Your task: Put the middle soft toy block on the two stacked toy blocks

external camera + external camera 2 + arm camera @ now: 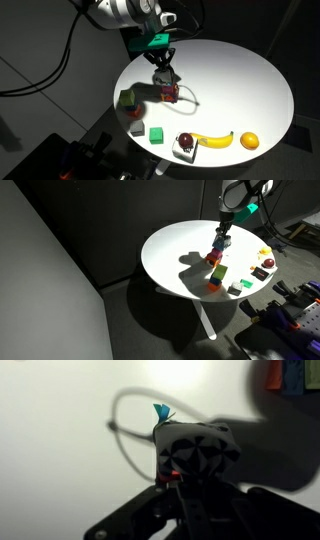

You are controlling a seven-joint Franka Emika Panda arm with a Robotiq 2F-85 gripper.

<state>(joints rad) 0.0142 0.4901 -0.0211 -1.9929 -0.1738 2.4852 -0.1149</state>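
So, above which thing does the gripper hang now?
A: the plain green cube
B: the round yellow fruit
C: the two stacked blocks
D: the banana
C: in both exterior views the gripper hangs right above the two stacked blocks, and the wrist view shows the checkered block at its fingertips.

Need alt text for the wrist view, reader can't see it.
A black-and-white checkered soft block with a small blue tag sits centre frame, held in the dark gripper that rises from the bottom edge, over a white table. A thin looped shadow lies on the table behind it, and coloured blocks show at the top right corner.
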